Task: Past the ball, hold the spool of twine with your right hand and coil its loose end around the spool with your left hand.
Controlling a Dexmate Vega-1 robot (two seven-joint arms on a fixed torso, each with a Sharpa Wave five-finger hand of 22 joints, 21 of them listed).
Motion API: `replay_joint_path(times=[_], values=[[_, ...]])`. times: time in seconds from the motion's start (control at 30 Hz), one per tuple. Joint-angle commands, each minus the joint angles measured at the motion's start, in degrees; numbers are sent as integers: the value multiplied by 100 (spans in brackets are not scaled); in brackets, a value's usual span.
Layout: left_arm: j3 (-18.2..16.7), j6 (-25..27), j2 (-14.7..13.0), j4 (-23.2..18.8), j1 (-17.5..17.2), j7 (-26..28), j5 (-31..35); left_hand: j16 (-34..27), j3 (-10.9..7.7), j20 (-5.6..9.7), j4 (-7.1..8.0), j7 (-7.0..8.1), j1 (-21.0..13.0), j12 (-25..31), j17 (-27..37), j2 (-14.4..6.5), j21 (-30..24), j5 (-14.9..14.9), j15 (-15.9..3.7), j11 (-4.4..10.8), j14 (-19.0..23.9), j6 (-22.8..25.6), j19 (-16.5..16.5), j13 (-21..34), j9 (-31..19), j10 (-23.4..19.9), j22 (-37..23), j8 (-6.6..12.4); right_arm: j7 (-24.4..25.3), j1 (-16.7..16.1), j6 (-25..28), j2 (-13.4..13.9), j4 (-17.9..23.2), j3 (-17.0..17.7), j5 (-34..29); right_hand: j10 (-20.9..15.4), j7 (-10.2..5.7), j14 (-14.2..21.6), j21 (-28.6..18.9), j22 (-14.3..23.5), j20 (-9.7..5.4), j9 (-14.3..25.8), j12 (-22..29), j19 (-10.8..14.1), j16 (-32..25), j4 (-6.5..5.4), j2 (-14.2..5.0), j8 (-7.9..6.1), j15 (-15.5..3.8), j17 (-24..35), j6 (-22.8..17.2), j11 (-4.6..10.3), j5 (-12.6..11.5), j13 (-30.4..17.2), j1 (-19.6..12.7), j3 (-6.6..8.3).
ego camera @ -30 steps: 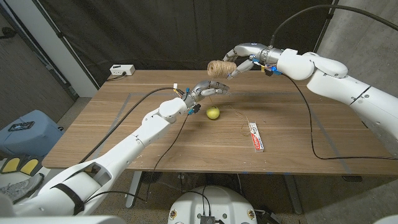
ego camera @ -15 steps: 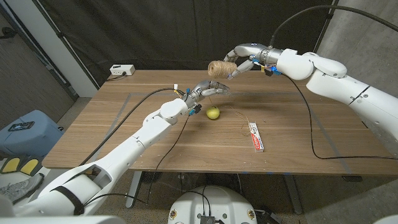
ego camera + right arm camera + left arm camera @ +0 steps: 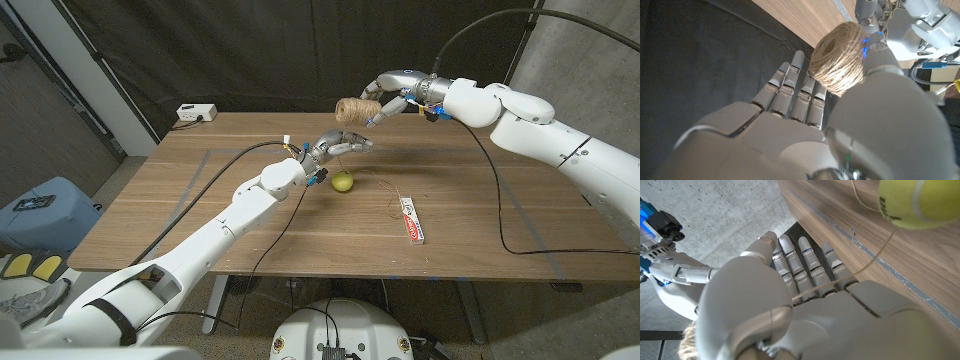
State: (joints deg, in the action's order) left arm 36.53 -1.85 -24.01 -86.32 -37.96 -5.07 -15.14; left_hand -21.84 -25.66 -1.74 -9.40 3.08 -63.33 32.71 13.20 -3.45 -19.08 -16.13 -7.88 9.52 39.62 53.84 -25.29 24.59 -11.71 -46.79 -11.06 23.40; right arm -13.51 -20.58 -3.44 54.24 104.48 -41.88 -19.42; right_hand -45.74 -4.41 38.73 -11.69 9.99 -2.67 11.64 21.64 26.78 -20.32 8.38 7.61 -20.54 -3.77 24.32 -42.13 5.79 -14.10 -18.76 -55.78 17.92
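The right hand (image 3: 385, 98) grips 1 spool of twine (image 3: 349, 109) in the air over the table's (image 3: 180, 210) far part, the spool's long axis lying roughly level, across the head view. The left hand (image 3: 338, 146) holds the loose strand (image 3: 875, 255) against its fingers (image 3: 805, 262), just above 1 yellow-green ball (image 3: 343, 181). 1 toothpaste box (image 3: 411, 220) lies near.

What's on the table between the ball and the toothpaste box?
In the head view, a thin strand of twine trails over the bare wood between the ball and the toothpaste box; nothing else lies there.
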Motion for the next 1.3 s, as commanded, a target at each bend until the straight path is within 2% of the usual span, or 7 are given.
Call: replay_joint_path(times=[0.03, 0.5, 1.3], values=[[89, 73, 34, -36, 44, -43, 25, -30, 19, -3, 4, -11, -42, 14, 9, -23, -30, 10, 4, 9, 46, 39, -35, 32, -2, -64, -12, 3, -116, 105, 76, -75, 0, -74, -48, -598, -637, 41, 4, 13, -77, 37, 21, 0, 35, 3, -585, -65, -925, 15, -1040, 524, 18, -26, -409, -28], [128, 196, -19, -236, -3, -61, 16, -24, 29, -8, 6, -4, -51, 23, -4, -34, -39, 9, 5, -38, 86, 83, -39, 76, -5, -124, -12, 9, -53, 148, 170, -128, -54, -113, -146, -614, -637, 76, 3, 12, -86, 40, 17, 9, 26, -1, -608, -66, -936, 41, -1060, 521, 29, -25, -420, -57], [227, 381, -98, -411, 60, -234, 8, -9, 23, 0, 11, 2, -64, 24, -20, -87, -67, -15, -17, -7, 163, 191, -76, 157, -3, -219, -12, 26, -15, 251, 393, -283, -303, -223, -220, -680, -657, 154, -7, 10, -93, 48, 25, 58, 31, -4, -653, -90, -939, 63, -1137, 533, 39, -26, -439, -93]])
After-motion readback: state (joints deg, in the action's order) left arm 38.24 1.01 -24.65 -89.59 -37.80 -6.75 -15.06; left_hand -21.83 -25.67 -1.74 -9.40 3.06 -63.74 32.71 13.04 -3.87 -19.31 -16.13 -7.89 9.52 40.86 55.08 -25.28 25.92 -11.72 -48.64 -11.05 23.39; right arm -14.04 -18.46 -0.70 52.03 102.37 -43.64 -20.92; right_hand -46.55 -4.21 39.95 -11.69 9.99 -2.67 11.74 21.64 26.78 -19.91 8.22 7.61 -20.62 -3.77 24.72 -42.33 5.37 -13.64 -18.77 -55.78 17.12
